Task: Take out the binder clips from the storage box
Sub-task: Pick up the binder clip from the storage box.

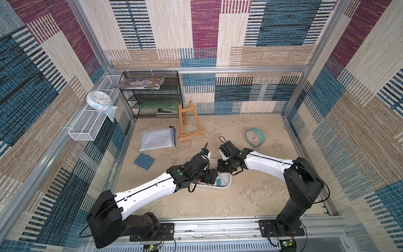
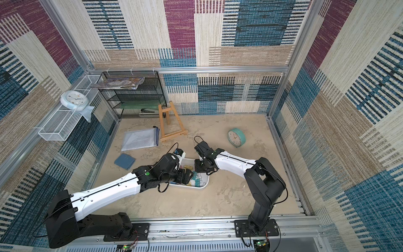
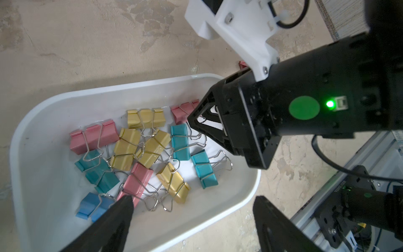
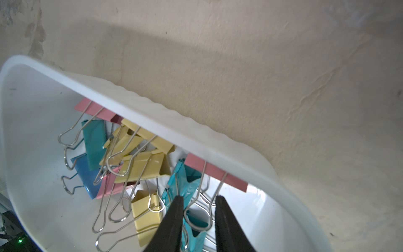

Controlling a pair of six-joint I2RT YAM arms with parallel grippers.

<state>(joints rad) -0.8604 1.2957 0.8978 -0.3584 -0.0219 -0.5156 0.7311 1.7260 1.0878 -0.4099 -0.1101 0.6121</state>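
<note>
Pink clip (image 4: 214, 174) lined up: right end effector (image 4: 198, 198) part-spread astride its wire loop; next, squeeze, lift clear of box (image 4: 152, 117).

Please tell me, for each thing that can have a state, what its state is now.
storage box, on the table, not emptied.
binder clips, piled inside the storage box.
left gripper, open, above the storage box.
right gripper, jaws narrow around the wire handle of a pink clip; grip unclear.
easel, unfolded, standing.

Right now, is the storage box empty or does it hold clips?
Not empty: about a dozen binder clips lie piled inside the storage box.
</note>
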